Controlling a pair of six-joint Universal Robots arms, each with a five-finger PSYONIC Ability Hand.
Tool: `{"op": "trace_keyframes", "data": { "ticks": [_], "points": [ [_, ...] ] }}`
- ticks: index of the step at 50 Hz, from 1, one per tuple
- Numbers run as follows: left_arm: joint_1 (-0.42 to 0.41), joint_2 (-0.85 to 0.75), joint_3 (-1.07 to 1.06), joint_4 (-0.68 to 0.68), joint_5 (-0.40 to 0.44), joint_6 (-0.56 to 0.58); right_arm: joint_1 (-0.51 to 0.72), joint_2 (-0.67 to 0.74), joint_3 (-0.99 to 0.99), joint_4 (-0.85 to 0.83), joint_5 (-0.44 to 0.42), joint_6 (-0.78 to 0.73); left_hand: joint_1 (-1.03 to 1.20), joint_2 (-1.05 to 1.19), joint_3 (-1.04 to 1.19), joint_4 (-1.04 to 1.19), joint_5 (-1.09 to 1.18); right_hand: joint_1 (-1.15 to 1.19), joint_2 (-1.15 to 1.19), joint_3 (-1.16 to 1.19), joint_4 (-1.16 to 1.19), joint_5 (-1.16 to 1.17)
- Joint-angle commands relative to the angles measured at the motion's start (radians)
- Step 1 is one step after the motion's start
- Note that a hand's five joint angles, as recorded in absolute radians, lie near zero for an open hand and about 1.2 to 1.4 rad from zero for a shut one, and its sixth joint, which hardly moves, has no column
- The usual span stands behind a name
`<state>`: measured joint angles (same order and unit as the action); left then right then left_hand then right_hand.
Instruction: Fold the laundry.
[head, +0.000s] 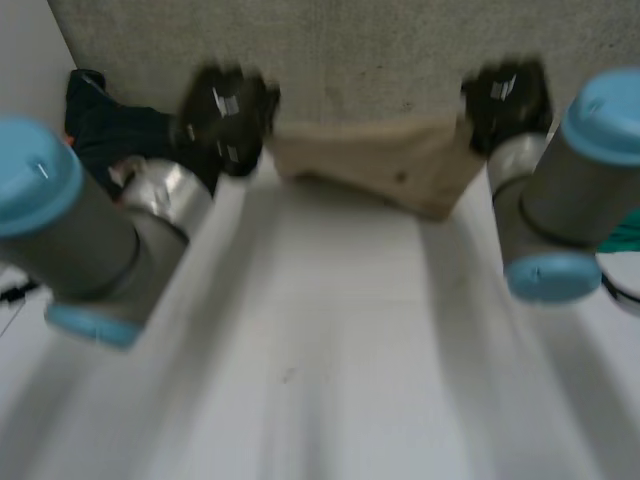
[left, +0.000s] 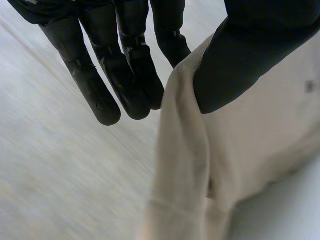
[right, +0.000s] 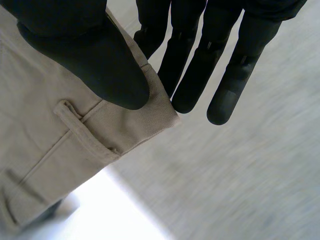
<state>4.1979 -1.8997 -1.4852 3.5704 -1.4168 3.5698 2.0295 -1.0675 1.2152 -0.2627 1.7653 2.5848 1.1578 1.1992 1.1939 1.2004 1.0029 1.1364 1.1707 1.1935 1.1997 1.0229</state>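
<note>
- The beige trousers (head: 380, 165) are held up between the two hands, stretched from one to the other above the white table (head: 330, 380).
- An edge of the cloth is pinched by the left hand (head: 228, 118). In the left wrist view the thumb (left: 250, 55) is pressed on the near face, and the straight fingers (left: 107, 75) are set behind and just past the edge.
- From that pinch the cloth is seen hanging in a long soft fold below the fingertips.
- A corner of the waistband is grasped by the right hand (head: 508, 105). In the right wrist view the thumb (right: 95, 55) is laid on the cloth, and the straight fingers (right: 225, 75) are spread behind the corner and reach beyond it.
- A belt loop (right: 75, 117) is sewn just beside the thumb tip, with a stitched seam running away from it.
- The fabric is a plain, finely woven beige, and a small dark spot (left: 310, 86) is visible on it past the left thumb.
- Beyond the left fingers a dark garment (head: 100, 130) is heaped on the table.
- A grey panel (head: 350, 50) stands behind both hands.
</note>
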Motion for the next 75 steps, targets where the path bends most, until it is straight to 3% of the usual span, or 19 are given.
{"op": "trace_keyframes", "data": {
  "ticks": [1,6,10,11,14,19,27,31,35,41,45,46,53,57,63,69,73,75],
  "points": [
    [-0.03,-0.12,-0.225,-0.002,-0.008,0.012,-0.005,0.035,0.274,0.007,-0.04,-0.006,0.238,0.197,0.202,0.196,0.219,0.26,0.226,0.203,0.197,0.199],
    [-0.03,-0.15,-0.237,-0.002,-0.013,0.023,-0.003,0.026,0.369,0.003,-0.06,0.001,0.175,0.134,0.139,0.132,0.155,0.26,0.226,0.203,0.197,0.199],
    [-0.012,-0.15,-0.242,-0.002,-0.014,0.02,-0.005,-0.002,0.417,-0.001,-0.063,0.015,-0.295,-0.336,-0.331,-0.337,-0.314,0.26,0.226,0.203,0.197,0.199],
    [0.003,-0.147,-0.245,-0.002,-0.014,0.014,-0.005,-0.008,0.422,-0.001,-0.063,0.018,-0.548,-0.59,-0.584,-0.591,-0.568,0.26,0.226,0.203,0.197,0.199],
    [0.028,-0.142,-0.262,-0.008,-0.014,0.006,-0.005,-0.032,0.441,-0.001,-0.063,0.043,-0.677,-0.718,-0.713,-0.72,-0.697,0.26,0.226,0.203,0.197,0.199],
    [0.062,-0.111,-0.306,-0.022,-0.014,-0.032,-0.006,-0.034,0.452,0.002,-0.064,0.071,-0.686,-0.727,-0.722,-0.729,-0.706,0.26,0.226,0.203,0.197,0.199],
    [0.088,-0.102,-0.316,-0.048,-0.004,-0.265,-0.005,-0.034,0.458,0.005,-0.063,0.075,-0.613,-0.654,-0.649,-0.655,-0.632,0.26,0.226,0.203,0.197,0.199],
    [0.108,-0.117,-0.282,-0.113,0.012,-0.393,-0.005,-0.035,0.458,0.003,-0.06,0.075,-0.469,-0.51,-0.505,-0.512,-0.489,0.26,0.226,0.203,0.197,0.199],
    [0.117,-0.147,-0.228,-0.221,0.094,-0.479,-0.002,-0.037,0.458,0.005,-0.055,0.075,-0.439,-0.481,-0.475,-0.482,-0.459,0.26,0.226,0.203,0.197,0.199],
    [0.128,-0.154,-0.194,-0.314,0.124,-0.513,-0.003,-0.039,0.463,0.005,-0.053,0.075,-0.363,-0.405,-0.399,-0.406,-0.383,0.26,0.226,0.203,0.197,0.199],
    [0.142,-0.157,-0.182,-0.302,0.127,-0.513,-0.003,-0.04,0.461,0.008,-0.052,0.072,-0.006,-0.047,-0.042,-0.049,-0.026,0.26,0.226,0.203,0.197,0.199],
    [0.142,-0.163,-0.175,-0.295,0.127,-0.507,-0.003,-0.04,0.461,0.008,-0.052,0.069,0.236,0.195,0.2,0.193,0.216,0.26,0.226,0.203,0.197,0.199],
    [0.123,-0.122,-0.13,-0.311,0.102,-0.485,-0.006,-0.165,0.451,0.092,-0.056,0.005,0.238,0.197,0.202,0.196,0.219,0.26,0.226,0.203,0.197,0.199],
    [0.122,0.08,-0.147,-0.36,0.099,-0.427,-0.005,-0.279,0.429,0.218,-0.06,-0.089,0.238,0.197,0.202,0.196,0.219,0.26,0.226,0.203,0.197,0.199],
    [0.117,0.355,-0.208,-0.583,0.108,-0.211,-0.006,-0.411,0.411,0.5,-0.06,-0.25,0.238,0.197,0.202,0.196,0.219,0.26,0.226,0.203,0.197,0.199],
    [0.045,0.429,-0.322,-0.817,0.105,0.088,-0.006,-0.47,0.443,0.721,-0.081,-0.339,0.238,0.197,0.202,0.196,0.219,0.26,0.226,0.203,0.197,0.199],
    [0.024,0.355,-0.354,-0.78,0.095,0.223,-0.005,-0.464,0.445,0.662,-0.121,-0.328,0.238,0.197,0.202,0.196,0.219,0.26,0.226,0.203,0.197,0.199],
    [0.022,0.294,-0.346,-0.734,0.09,0.239,-0.005,-0.451,0.449,0.613,-0.125,-0.321,0.238,0.197,0.202,0.196,0.219,0.26,0.226,0.203,0.197,0.199]
  ]
}}
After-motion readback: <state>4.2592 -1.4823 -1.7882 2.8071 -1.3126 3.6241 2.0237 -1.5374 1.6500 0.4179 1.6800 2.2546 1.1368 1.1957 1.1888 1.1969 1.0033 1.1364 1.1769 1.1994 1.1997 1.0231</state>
